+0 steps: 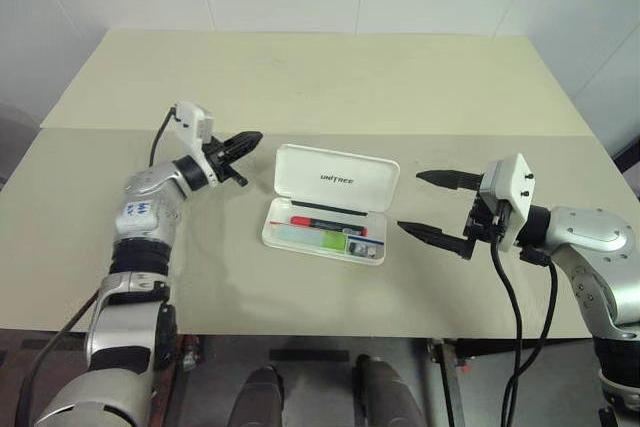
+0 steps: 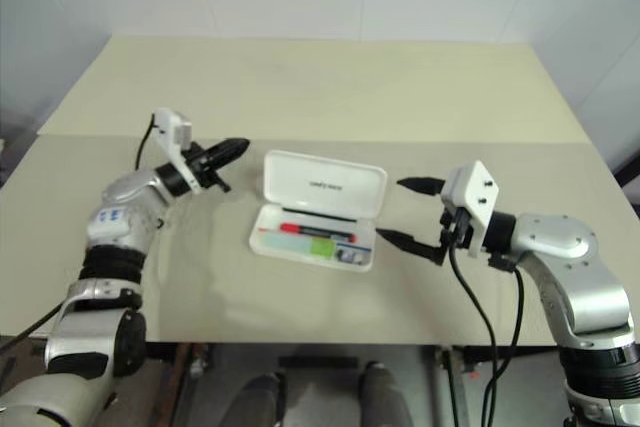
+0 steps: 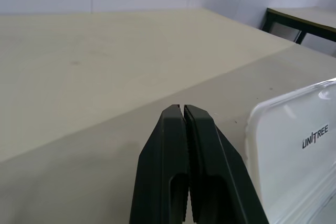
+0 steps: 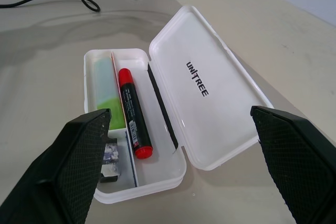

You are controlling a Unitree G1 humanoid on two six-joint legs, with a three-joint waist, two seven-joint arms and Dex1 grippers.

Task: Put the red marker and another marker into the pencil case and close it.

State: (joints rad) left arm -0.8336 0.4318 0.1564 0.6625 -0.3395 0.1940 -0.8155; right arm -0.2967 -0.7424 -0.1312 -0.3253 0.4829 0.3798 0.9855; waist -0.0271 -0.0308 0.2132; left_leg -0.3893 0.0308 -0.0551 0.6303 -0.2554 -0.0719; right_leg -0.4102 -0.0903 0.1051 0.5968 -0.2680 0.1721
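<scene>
The white pencil case [image 1: 283,237] lies open in the middle of the table, its lid [image 4: 210,85] lettered "UNITREE" raised at the back. Inside it lie the red marker [image 4: 134,114] with its black barrel and the stubby light-green marker [image 4: 106,95], side by side. My left gripper [image 1: 250,139] is shut with nothing in it, pointing level at the lid's left end from just behind and left of the case. My right gripper [image 1: 428,205] hangs wide open to the right of the case, its fingers [image 4: 79,150] apart and pointing at it.
A small grey-purple piece [image 4: 110,153] sits in the case's end beside the markers. The beige table [image 1: 320,77] stretches bare behind the case to the white wall. A dark table edge [image 3: 299,22] shows far off in the left wrist view.
</scene>
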